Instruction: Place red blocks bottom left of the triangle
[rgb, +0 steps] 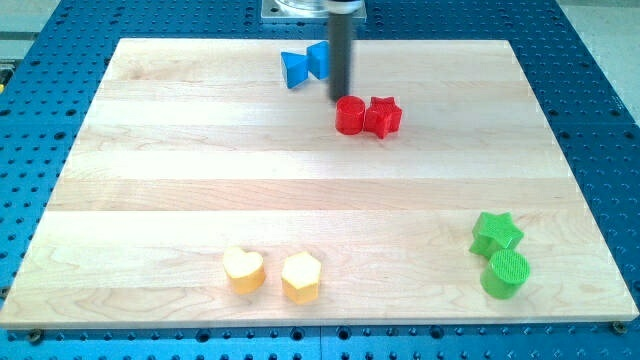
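Observation:
A red cylinder (349, 115) and a red star (382, 116) sit touching side by side near the view's top centre. A blue triangle (295, 69) lies up and left of them, with another blue block (319, 59) beside it, partly hidden by the rod. My tip (341, 98) stands just above and slightly left of the red cylinder, right of the blue triangle, close to or touching the cylinder's top edge.
A yellow heart (243, 270) and a yellow hexagon (301, 277) sit near the view's bottom. A green star (496, 233) and a green cylinder (505, 274) sit at the bottom right. The wooden board (150, 180) rests on a blue perforated table.

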